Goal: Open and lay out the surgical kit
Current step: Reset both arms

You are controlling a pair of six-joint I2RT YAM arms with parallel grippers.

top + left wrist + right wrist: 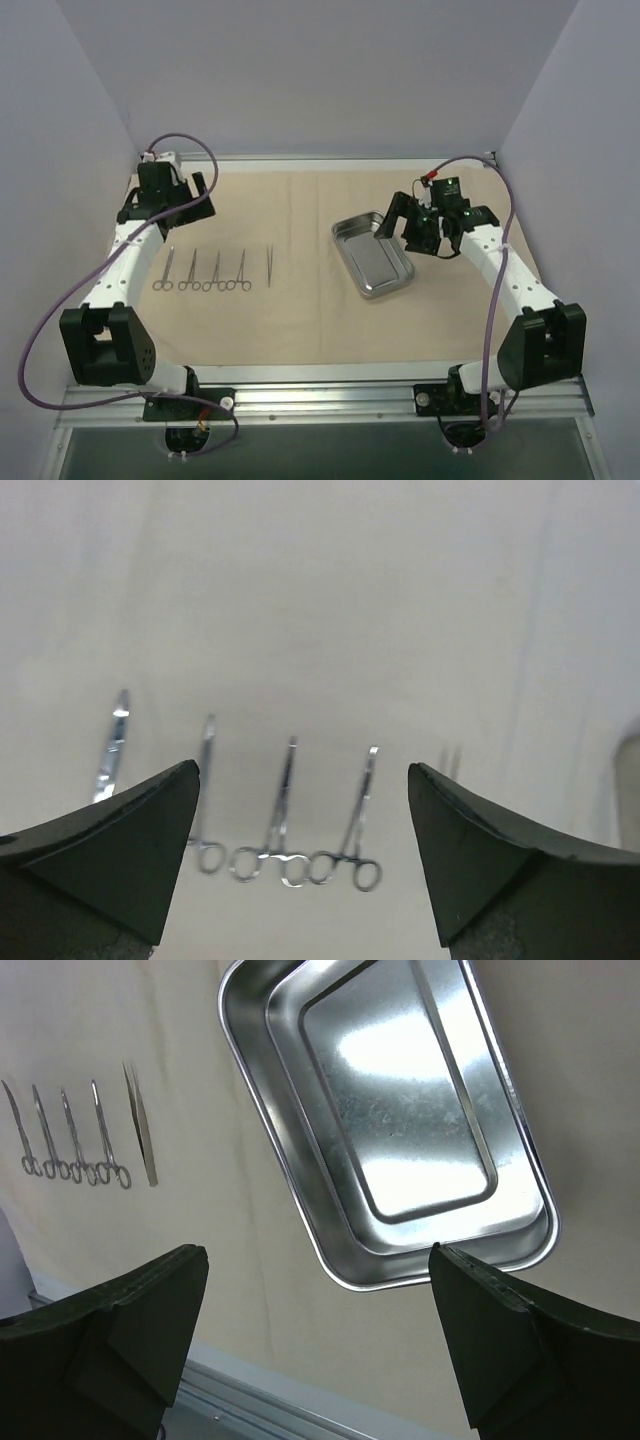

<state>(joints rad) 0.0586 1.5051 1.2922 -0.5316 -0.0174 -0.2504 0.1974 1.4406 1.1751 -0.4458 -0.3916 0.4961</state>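
The beige wrapping cloth (pixel 300 320) lies spread flat over the table. The empty steel tray (pixel 373 258) sits on it right of centre, turned at an angle. Several ring-handled forceps (pixel 205 272) and a pair of tweezers (pixel 269 266) lie in a row on the left, rings towards the near edge. My left gripper (pixel 185 208) is open and empty, held above the cloth beyond the row; its view shows the forceps (pixel 275 820) between its fingers (pixel 150 850). My right gripper (pixel 415 232) is open and empty above the tray's far right side; the tray's rim (pixel 290 1170) and the forceps row (pixel 70 1130) show in its view.
A metal rail (pixel 320 400) runs along the table's near edge and also shows in the right wrist view (pixel 250 1400). White walls close in the left, right and back. Purple cables (pixel 40 330) loop from both arms.
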